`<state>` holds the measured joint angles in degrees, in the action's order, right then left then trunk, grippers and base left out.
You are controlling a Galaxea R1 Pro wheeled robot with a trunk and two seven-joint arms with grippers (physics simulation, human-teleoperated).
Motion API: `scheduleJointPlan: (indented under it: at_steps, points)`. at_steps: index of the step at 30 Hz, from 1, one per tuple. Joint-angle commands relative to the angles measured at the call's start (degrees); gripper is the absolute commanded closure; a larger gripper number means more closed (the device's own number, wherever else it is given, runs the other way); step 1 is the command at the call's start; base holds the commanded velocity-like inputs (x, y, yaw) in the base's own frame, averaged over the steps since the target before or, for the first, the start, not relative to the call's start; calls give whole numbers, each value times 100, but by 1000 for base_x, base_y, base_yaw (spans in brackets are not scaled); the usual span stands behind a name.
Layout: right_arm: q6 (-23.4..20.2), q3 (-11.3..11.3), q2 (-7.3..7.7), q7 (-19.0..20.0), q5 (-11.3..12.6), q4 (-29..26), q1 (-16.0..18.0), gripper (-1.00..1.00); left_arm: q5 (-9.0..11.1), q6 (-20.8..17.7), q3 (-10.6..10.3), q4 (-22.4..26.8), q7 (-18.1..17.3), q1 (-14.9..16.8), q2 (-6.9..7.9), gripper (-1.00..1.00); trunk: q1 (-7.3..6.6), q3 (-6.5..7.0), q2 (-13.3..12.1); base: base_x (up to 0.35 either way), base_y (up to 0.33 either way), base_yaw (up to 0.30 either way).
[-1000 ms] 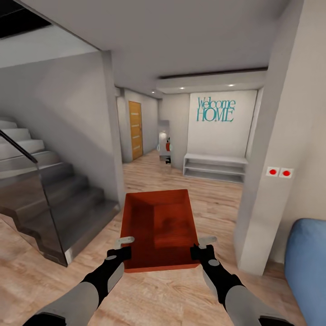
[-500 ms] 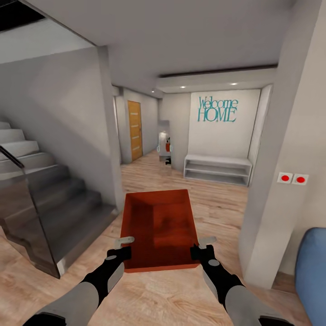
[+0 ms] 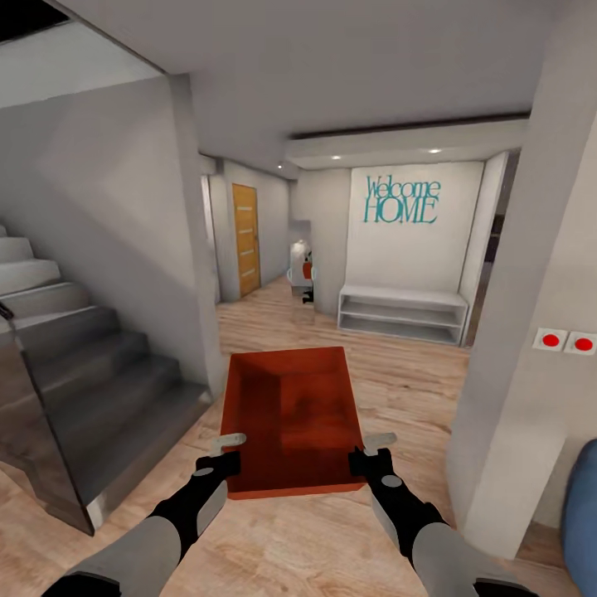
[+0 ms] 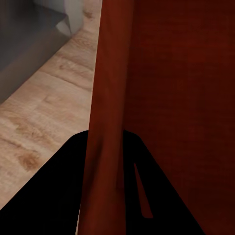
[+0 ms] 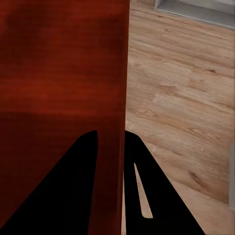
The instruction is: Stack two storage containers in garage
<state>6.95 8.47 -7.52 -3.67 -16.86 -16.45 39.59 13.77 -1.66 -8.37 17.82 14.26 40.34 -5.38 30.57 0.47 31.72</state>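
Note:
One orange-red storage container (image 3: 290, 414) hangs in front of me over the light wood plank floor, open top up and empty. My left gripper (image 3: 225, 448) is shut on its left wall near the close corner. My right gripper (image 3: 371, 448) is shut on its right wall opposite. In the left wrist view the dark fingers (image 4: 58, 196) straddle the red wall (image 4: 105, 112). The right wrist view has the right wall (image 5: 111, 88) running between the right gripper (image 5: 110, 139) and its two black fingers. A second container is out of view.
A grey staircase (image 3: 91, 373) with a glass railing stands at the left. A white pillar (image 3: 531, 332) with two red switches (image 3: 566, 341) and a blue sofa's edge (image 3: 582, 514) are at the right. The hallway ahead leads to a white bench shelf (image 3: 404, 313) and a wooden door (image 3: 246, 239).
The whole view has moved forward along the hallway: stairs slide off to the left, pillar and sofa to the right. The container and both grippers keep the same pose in front of me.

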Motion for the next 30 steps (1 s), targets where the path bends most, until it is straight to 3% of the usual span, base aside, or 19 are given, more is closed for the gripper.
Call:
scheduleJointPlan:
  at_steps: [1, 9, 18, 30]
  points:
    - [101, 127, -9, 25, 464, -8, 5, 100, 20, -24, 389, 2, 367, 0, 10, 100, 5, -1, 3, 322, 0, 0]
    - [100, 129, -9, 34, 471, -7, 5, 100, 20, -20, 389, 3, 367, 0, 10, 100, 5, -1, 3, 322, 0, -18]
    - [104, 129, -11, 33, 470, -7, 5, 100, 13, -20, 389, 11, 367, 0, 10, 100, 5, -1, 3, 322, 0, -216]
    - [113, 129, -4, 19, 464, -7, 5, 100, 14, -19, 389, 11, 367, 2, 10, 100, 5, -1, 3, 322, 0, -19]
